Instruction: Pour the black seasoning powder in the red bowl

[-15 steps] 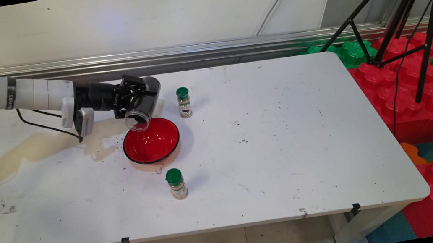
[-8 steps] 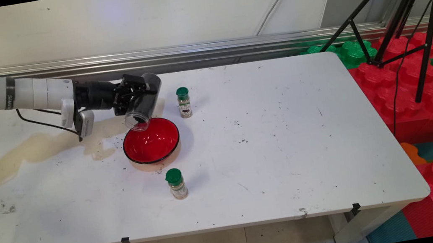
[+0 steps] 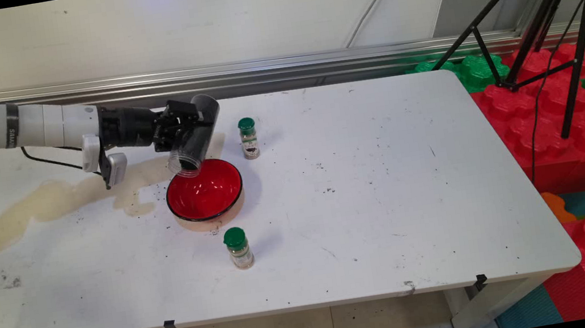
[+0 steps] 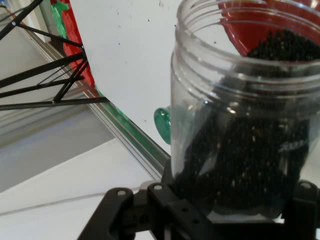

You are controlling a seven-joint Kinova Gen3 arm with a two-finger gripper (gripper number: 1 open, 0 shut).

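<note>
Jaws [image 3: 186, 135] grip tilted jar [image 3: 195, 137] over bowl [image 3: 205, 190], left of centre; stained tabletop [image 3: 389, 202], foam blocks [image 3: 560, 115] at right.

Two green-capped spice bottles upright at frame centre-left, far one [image 3: 249, 138], near one [image 3: 238, 248]; tan stain [image 3: 18, 211] at left.

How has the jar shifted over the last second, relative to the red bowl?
Yes. The jar tipped steeper, its base rising toward the wall while its mouth stayed over the red bowl's far rim.
</note>
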